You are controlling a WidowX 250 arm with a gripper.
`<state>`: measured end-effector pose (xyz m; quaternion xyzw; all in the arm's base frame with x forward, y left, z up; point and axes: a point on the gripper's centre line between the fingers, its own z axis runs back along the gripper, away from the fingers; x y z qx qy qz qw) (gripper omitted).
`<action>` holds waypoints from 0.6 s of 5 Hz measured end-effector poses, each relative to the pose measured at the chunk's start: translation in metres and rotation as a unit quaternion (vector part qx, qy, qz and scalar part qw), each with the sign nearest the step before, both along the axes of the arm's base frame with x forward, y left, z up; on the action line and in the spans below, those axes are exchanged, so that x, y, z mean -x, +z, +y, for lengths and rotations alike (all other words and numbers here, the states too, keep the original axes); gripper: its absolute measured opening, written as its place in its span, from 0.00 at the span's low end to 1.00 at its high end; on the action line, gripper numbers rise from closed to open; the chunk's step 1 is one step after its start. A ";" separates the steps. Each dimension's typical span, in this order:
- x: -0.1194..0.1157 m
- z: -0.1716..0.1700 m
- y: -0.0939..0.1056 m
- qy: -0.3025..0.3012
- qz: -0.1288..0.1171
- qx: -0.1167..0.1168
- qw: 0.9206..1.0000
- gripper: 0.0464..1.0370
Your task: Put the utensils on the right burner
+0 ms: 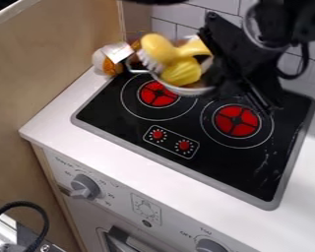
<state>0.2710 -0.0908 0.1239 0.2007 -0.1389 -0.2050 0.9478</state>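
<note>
The white toy stove unit (88,160) fills the middle and lower part, with a black glass cooktop edged in grey (212,162) set into its top. From the upper right hangs the black two-finger gripper (242,78), above the cooktop's back half; whether it is spread or pressed together I cannot tell, but it grips the metal bowl by its rim.

The round metal bowl (186,91) is immediately to the gripper's left in the view, its right side meeting the black outline. It appears beyond the left burner with the red disc (150,98), overlapping the upper right of that burner's ring; it hangs clear in the gripper's hold. Its thin wire handle (138,71) points left, away from the gripper, so the long axis runs roughly sideways.

The right burner with the red disc (245,129) lies below and to the right of the bowl. The next move thus seems to call for a shift rightward and toward the viewer, with the bowl kept level.

Inside, the yellow brush with white bristles (159,47) lies across the ridged yellow piece (182,73), high enough that a tilt could spill them
</note>
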 end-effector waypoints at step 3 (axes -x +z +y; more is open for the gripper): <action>-0.005 -0.046 -0.028 0.003 -0.020 0.002 1.000 0.01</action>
